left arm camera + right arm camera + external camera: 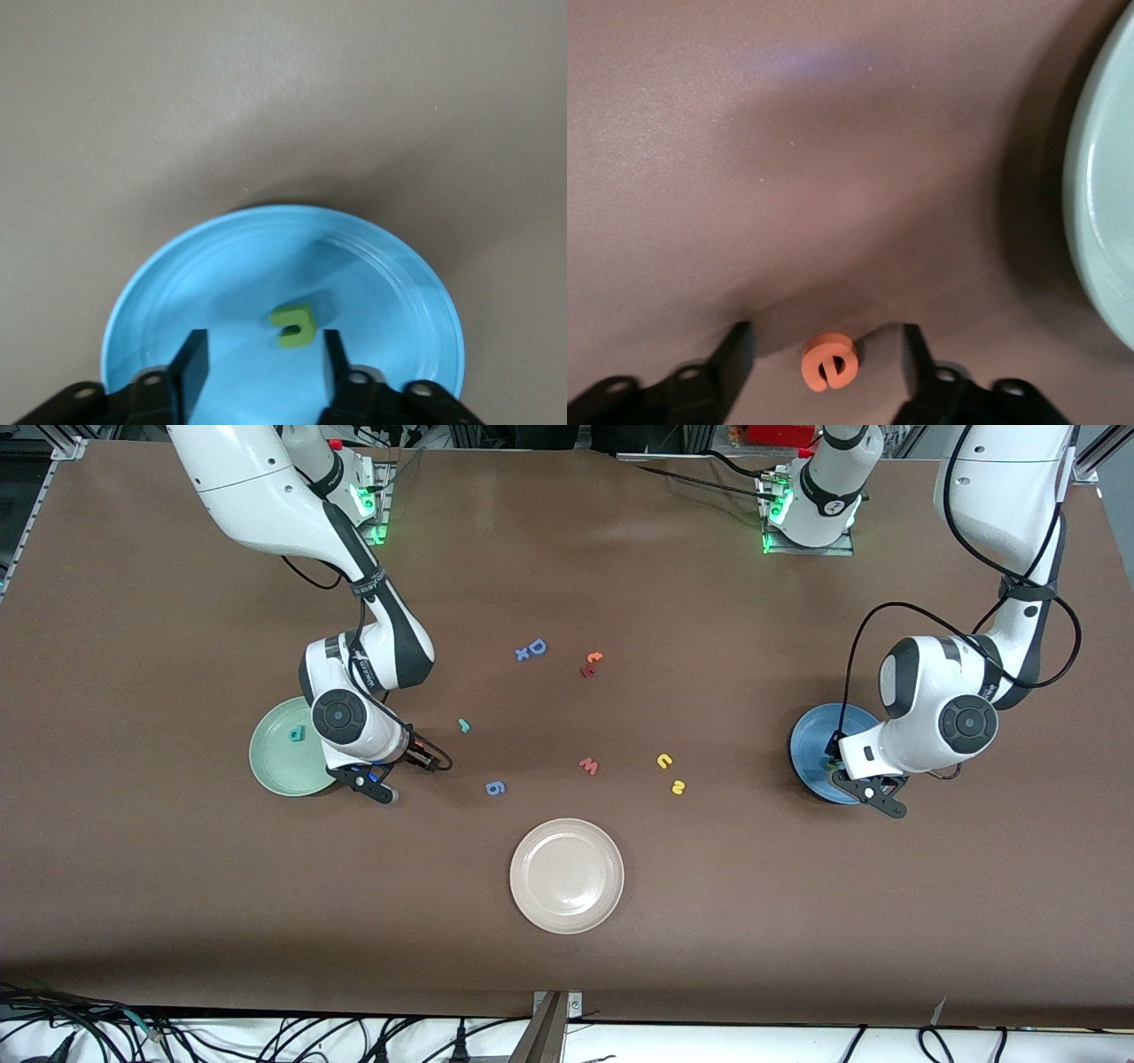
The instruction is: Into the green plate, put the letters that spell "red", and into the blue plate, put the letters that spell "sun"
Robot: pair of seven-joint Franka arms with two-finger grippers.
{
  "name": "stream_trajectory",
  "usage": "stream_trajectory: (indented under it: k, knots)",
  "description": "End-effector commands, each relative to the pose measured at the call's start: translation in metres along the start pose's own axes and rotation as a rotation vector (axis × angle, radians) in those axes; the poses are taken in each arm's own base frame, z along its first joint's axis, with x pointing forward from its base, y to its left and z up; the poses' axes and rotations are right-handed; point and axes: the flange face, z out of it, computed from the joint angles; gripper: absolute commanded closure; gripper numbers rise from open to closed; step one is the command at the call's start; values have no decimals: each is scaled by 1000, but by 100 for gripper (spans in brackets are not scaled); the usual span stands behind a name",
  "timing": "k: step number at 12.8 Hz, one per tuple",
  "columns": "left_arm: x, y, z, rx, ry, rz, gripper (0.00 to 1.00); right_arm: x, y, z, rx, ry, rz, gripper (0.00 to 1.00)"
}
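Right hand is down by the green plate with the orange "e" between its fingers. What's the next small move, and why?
Probably close the right hand on the "e": it lies on the table between the open fingers, beside the green plate, not in it. Then lift it over the plate. The left hand is open over the blue plate, the "n" already in it.

"n" in the blue plate

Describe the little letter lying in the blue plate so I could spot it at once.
Find the blue plate at the left arm's end of the table. One small foam letter, the green "n", lies in it, alone, just under the left tool.
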Motion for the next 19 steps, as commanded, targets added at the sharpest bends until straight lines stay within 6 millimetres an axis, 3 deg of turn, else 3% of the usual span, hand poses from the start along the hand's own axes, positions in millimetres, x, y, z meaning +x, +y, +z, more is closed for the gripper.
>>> stream_trajectory:
  k: [1, 3, 6, 8, 10, 13, 14, 16, 19]
  knots:
    - [16, 4, -36, 5, 75, 10, 0, -3, 0, 0, 11, 2, 11, 39]
    - [31, 17, -45, -29, 139, -84, 0, -9, -6, 1, 14, -3, 26, 39]
    - [71, 70, -54, -22, 165, -99, 0, -12, -5, 3, 10, -9, 24, 42]
    - [90, 111, -38, -28, 149, -160, 0, -13, -3, 6, 4, -13, 24, 43]
    - [114, 154, -26, -10, 198, -245, 0, -14, -3, 6, 3, -14, 24, 51]
    - [125, 177, -12, -2, 220, -233, 3, -14, -2, 8, 0, -17, 23, 83]
    - [128, 182, -11, -2, 232, -230, 9, -15, -2, 8, -1, -18, 23, 87]
    - [136, 190, -10, -3, 252, -248, 9, -14, -3, 4, 0, -18, 15, 91]
    - [143, 212, 12, 4, 273, -264, 9, -9, 0, -17, 10, -5, -14, 91]
